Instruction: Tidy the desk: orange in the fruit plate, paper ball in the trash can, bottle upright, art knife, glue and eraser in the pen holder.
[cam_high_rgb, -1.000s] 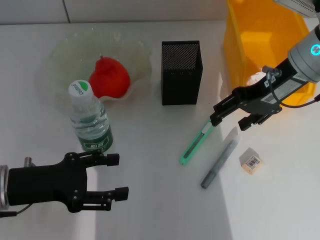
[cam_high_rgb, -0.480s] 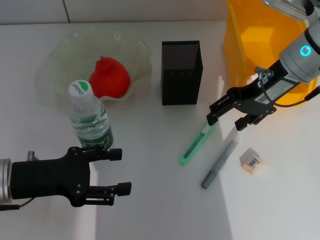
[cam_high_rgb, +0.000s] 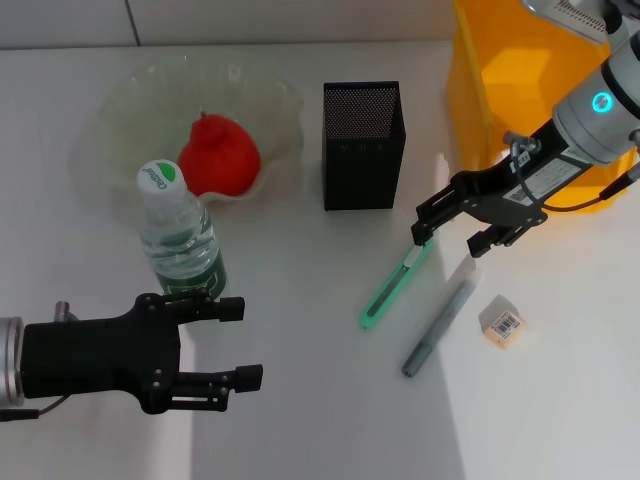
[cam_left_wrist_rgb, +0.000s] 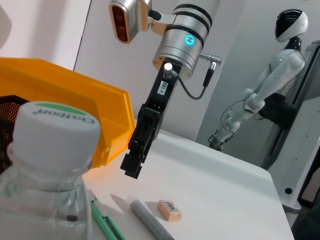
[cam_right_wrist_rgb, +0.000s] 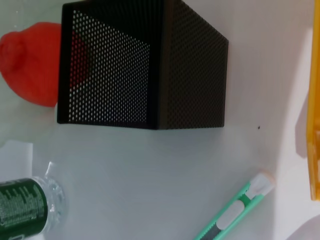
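Observation:
The orange (cam_high_rgb: 218, 155) lies in the translucent fruit plate (cam_high_rgb: 130, 105). The water bottle (cam_high_rgb: 180, 240) stands upright in front of the plate. The green art knife (cam_high_rgb: 393, 285), the grey glue stick (cam_high_rgb: 440, 320) and the eraser (cam_high_rgb: 502, 322) lie on the table right of the black mesh pen holder (cam_high_rgb: 363, 145). My right gripper (cam_high_rgb: 450, 232) is open and empty, just above the knife's far end. My left gripper (cam_high_rgb: 240, 342) is open and empty, just in front of the bottle. No paper ball shows. The right wrist view shows the pen holder (cam_right_wrist_rgb: 145, 70) and the knife (cam_right_wrist_rgb: 235, 210).
The yellow trash can (cam_high_rgb: 530, 80) stands at the back right, close behind my right arm. In the left wrist view the bottle cap (cam_left_wrist_rgb: 56, 130) fills the near side, with my right gripper (cam_left_wrist_rgb: 137, 160), the eraser (cam_left_wrist_rgb: 169, 210) and the glue stick (cam_left_wrist_rgb: 150, 225) beyond.
My right gripper has moved a little left, closer to the knife's far end, still open. My left gripper shifted slightly right early on, then stayed still.

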